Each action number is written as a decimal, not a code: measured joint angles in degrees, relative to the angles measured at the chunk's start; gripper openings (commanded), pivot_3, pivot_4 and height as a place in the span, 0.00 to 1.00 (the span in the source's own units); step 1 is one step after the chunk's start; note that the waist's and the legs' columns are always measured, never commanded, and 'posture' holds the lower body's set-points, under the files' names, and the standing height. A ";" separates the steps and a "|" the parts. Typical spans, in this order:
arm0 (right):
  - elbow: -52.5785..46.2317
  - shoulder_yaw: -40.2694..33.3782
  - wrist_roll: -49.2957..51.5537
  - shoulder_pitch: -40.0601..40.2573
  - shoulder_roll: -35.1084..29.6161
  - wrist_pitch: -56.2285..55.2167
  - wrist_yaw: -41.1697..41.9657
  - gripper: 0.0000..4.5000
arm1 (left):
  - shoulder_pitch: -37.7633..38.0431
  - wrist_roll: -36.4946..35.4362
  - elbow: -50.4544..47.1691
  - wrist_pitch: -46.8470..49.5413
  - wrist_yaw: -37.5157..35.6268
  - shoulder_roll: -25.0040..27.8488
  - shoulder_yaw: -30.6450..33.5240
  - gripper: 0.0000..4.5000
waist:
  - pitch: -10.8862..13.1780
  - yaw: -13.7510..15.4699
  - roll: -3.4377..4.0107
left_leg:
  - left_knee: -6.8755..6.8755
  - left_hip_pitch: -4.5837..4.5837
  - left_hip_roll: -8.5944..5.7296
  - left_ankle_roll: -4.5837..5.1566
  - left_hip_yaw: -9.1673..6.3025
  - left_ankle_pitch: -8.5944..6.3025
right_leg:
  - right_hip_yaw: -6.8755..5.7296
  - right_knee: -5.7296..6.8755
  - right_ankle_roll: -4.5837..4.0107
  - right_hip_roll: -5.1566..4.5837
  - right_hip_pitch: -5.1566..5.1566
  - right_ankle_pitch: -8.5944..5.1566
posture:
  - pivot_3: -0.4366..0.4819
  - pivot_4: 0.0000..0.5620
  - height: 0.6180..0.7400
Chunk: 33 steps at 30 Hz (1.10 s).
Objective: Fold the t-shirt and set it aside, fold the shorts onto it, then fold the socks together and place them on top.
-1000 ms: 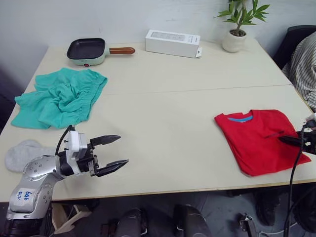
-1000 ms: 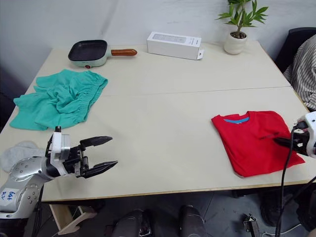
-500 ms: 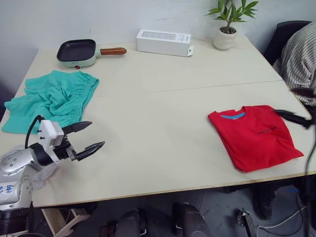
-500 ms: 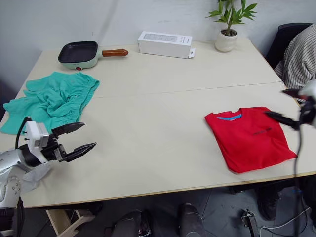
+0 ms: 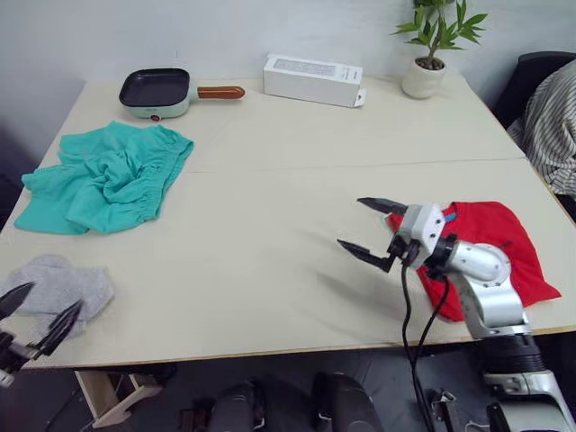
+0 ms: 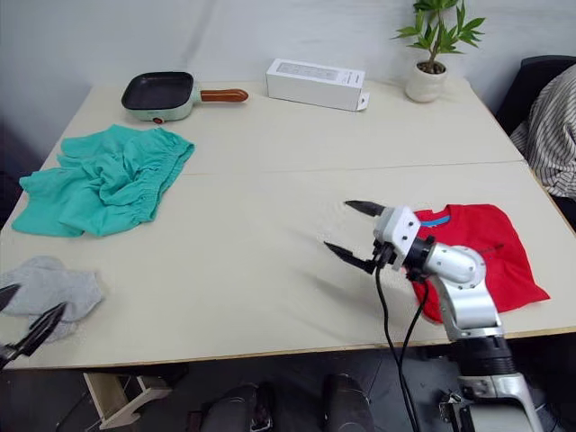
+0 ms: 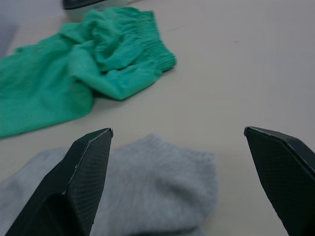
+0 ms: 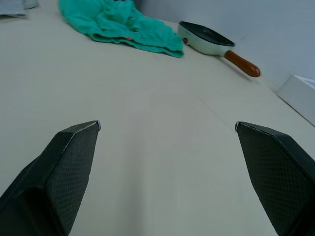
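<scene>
table (image 5: pixel 288 162), t-shirt (image 5: pixel 504 236), shorts (image 5: pixel 103 177), socks (image 5: pixel 56 284), pan (image 5: pixel 157 92)

No legible text; dark chest print on t-shirt (image 6: pixel 493 247) too small to read

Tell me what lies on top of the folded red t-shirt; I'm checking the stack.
No garment lies on the t-shirt. The right gripper's arm hides its left part.

Folded t-shirt (image 5: pixel 504 247), crumpled shorts (image 5: pixel 103 178), socks (image 5: pixel 58 283)
</scene>
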 measured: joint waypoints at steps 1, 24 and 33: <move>0.20 0.43 -0.49 0.53 0.68 -1.22 -0.01 1.00 | 1.90 -0.16 -0.09 -0.40 0.76 -1.43 1.42 1.00 | 0.05 -0.19 0.09 | 0.06 0.00 -0.21 0.03 -0.54 0.06 | -0.37 0.02 0.22 -0.18 0.30 -0.13 | 0.48 0.27 1.00; -8.31 0.74 0.29 16.35 0.40 -9.01 -2.69 1.00 | -12.36 -3.61 -5.73 20.58 12.63 15.33 -8.94 1.00 | 0.13 3.54 -0.24 | 0.22 0.06 0.02 -0.72 -0.57 -0.20 | 1.36 -0.10 -0.06 0.46 0.09 -0.51 | 0.48 0.27 1.00; -9.09 1.81 -1.94 12.18 2.24 -6.04 -7.83 1.00 | -56.02 12.08 27.91 21.22 7.66 18.13 -38.26 1.00 | 0.20 3.83 -0.37 | 0.09 -0.12 0.08 -1.04 -0.08 0.62 | 1.41 0.53 -0.09 1.19 -0.66 -0.52 | 0.48 0.27 1.00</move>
